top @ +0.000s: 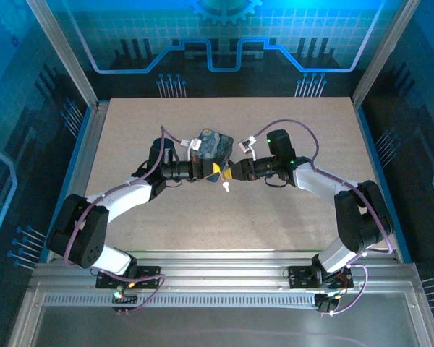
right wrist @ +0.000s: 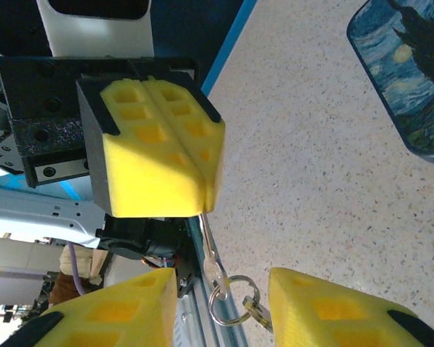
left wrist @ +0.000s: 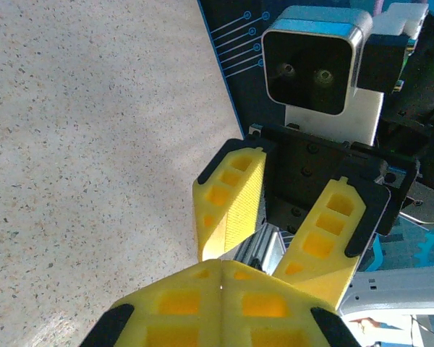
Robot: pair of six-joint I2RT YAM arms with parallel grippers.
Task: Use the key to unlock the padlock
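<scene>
Where the two arms bend in from the near corners in the top view, their forearms run level and their wrists face each other over the middle of the speckled beige counter. The left gripper and the right gripper meet almost tip to tip. Just beyond them lies a dark blue tin with rounded corners and a painted night sky. Its painted face is up and its contents are hidden. How the fingers stand is too small to read here.

In the left wrist view, the left arm's own yellow foam fingers are pressed flat together. The right arm's fingers opposite are spread in a V.

The right wrist view supplies the detail. The key, a thin pale metal strip, sticks out from the seam of the clamped left fingers, which pinch its upper end. A wire ring hangs from its free end. The right arm's own fingers stand apart on either side of that ring, gripping nothing. A corner of the tin lies on the counter at far right.
</scene>
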